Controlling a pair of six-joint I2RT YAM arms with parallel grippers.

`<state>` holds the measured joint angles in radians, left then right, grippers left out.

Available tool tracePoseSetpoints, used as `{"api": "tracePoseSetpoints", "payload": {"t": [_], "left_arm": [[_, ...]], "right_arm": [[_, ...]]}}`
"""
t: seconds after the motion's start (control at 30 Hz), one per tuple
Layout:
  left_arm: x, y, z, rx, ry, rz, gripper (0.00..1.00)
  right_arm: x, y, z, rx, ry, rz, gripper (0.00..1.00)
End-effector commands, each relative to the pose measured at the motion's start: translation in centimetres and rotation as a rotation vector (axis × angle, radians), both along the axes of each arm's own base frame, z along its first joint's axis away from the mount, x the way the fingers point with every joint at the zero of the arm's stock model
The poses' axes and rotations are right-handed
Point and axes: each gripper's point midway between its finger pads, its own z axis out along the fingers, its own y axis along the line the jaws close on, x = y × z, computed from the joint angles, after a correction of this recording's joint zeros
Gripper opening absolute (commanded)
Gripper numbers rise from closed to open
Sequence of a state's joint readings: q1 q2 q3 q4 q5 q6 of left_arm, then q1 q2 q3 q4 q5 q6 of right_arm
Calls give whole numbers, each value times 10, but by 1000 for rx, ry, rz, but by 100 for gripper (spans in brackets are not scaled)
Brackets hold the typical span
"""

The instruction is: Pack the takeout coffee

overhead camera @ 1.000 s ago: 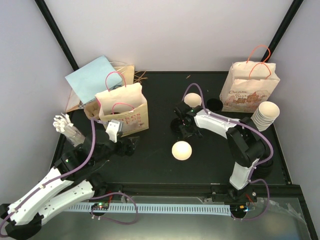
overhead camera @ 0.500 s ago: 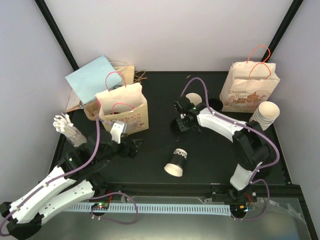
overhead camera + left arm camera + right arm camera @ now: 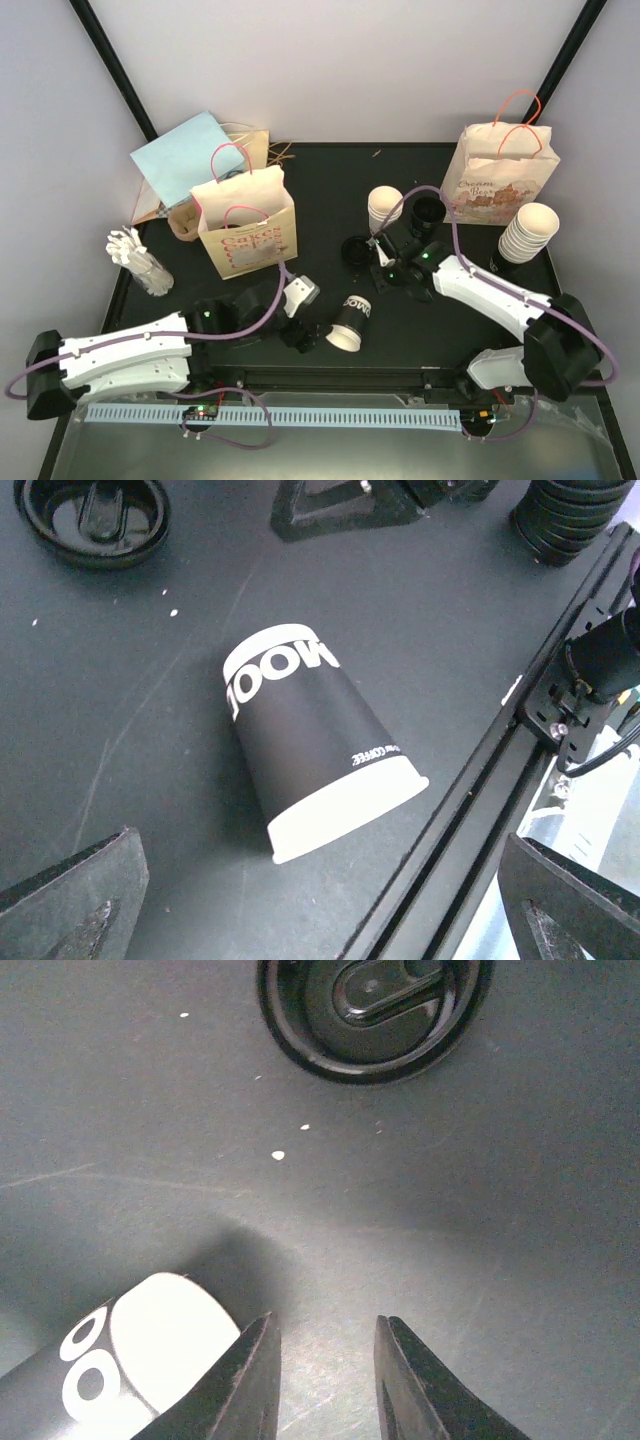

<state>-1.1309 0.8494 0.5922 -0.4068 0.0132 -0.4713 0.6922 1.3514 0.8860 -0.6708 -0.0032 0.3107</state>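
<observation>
Left gripper swung in since 1 second ago, wide open, empty | coffee cup on its side just beside it | right gripper slightly parted, empty | step: recovering cup | next I'd grip, upright it

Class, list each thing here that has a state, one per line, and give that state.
black coffee cup: on its side, lidless.
black lid: lying flat, off the cup.
left gripper: open, empty, beside the cup.
right gripper: slightly open, empty.
front left paper bag: upright.
right paper bag: upright.
</observation>
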Motion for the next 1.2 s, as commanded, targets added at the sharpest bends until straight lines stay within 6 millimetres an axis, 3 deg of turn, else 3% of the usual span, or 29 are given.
{"api": "tracePoseSetpoints", "payload": {"t": [0.0, 0.07, 0.13, 0.4, 0.77, 1.0, 1.17], "left_arm": [[11, -21, 12, -31, -176, -29, 97], [5, -30, 9, -31, -226, -99, 94], [0, -35, 4, -25, -265, -156, 91], [-14, -28, -38, 129, -348, -274, 88], [-5, -32, -70, 263, -439, -264, 77], [7, -26, -76, 296, -472, -198, 70], [14, -24, -73, 309, -498, -160, 58]], "right_arm": [[-9, 18, 14, 155, -3, 16, 33], [-14, 23, 15, 202, 7, 33, 40], [-18, 28, 14, 230, 21, 47, 41], [-22, 29, 14, 250, 17, 68, 41], [-17, 33, 24, 276, -7, 70, 42], [-18, 35, 20, 271, 5, 72, 42], [-18, 35, 21, 274, 5, 73, 42]]}}
